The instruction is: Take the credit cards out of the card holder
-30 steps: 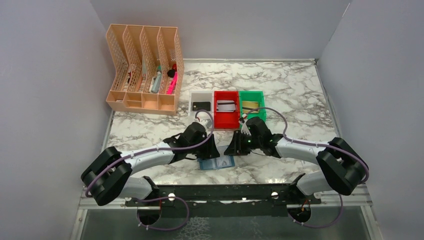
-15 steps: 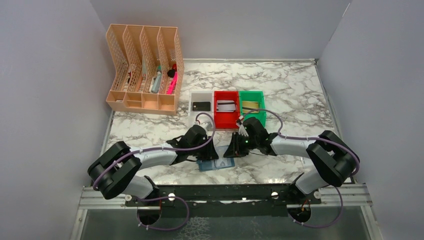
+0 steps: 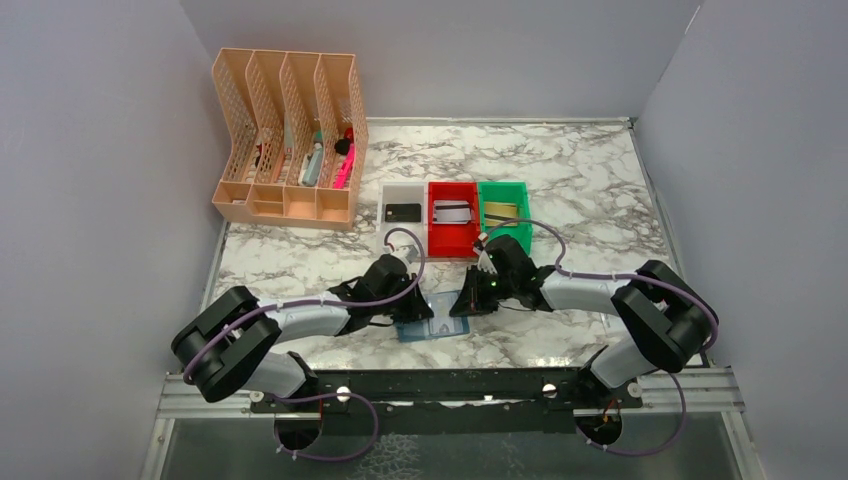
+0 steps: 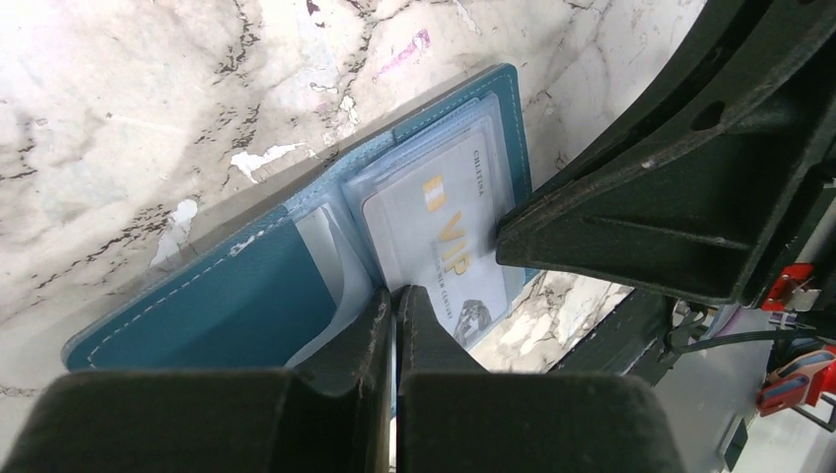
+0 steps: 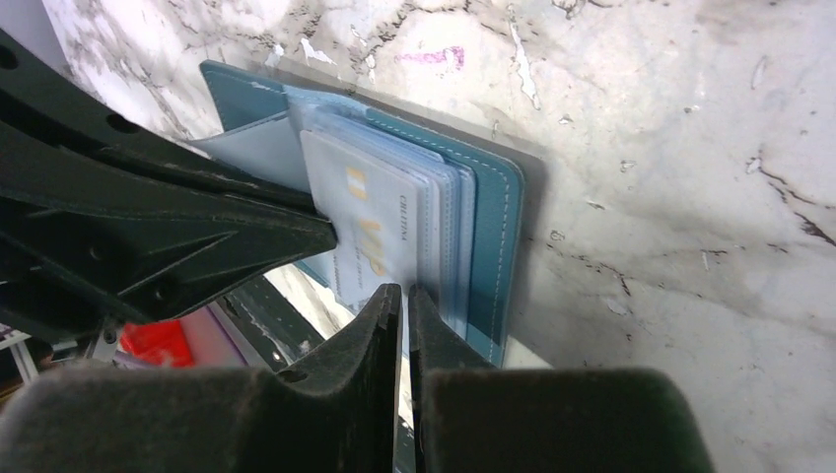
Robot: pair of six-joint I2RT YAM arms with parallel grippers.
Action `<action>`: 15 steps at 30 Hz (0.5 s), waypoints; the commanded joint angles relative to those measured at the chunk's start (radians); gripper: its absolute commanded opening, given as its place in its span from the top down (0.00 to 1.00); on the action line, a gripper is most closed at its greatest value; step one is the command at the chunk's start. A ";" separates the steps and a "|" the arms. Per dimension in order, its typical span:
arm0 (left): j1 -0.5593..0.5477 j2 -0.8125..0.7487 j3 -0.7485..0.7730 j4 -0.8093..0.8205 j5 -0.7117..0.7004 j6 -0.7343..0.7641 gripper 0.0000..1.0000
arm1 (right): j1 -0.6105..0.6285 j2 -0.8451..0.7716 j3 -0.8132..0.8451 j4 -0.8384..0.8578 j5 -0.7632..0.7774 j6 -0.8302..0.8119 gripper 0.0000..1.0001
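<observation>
Card holder (image 3: 440,330) is laid open at the near edge, centre. Credit cards (image 3: 403,212) are seen in the bins (image 3: 453,243); one VIP card (image 4: 449,246) is left pocketed. Left gripper (image 4: 395,294) and right gripper (image 5: 405,293) are at its opposite sides; grip unconfirmed.

The blue bifold card holder (image 3: 432,328) lies open and flat on the marble table (image 3: 600,180) near its front edge; a silver-grey credit card (image 4: 449,236) marked VIP sits in the stacked clear pockets of one half.

Marble table (image 3: 600,170) (white, grey-veined) between lavender walls (image 3: 100,150).
</observation>
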 commanded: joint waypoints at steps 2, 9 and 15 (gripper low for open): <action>-0.008 -0.013 -0.009 -0.079 -0.042 0.042 1.00 | 0.001 0.029 0.003 -0.076 0.083 -0.001 0.89; -0.007 -0.031 0.002 -0.145 -0.075 0.054 1.00 | 0.001 0.021 0.007 -0.091 0.116 0.009 0.90; -0.007 -0.049 0.016 -0.207 -0.119 0.068 0.99 | 0.000 0.026 0.006 -0.091 0.124 0.011 0.91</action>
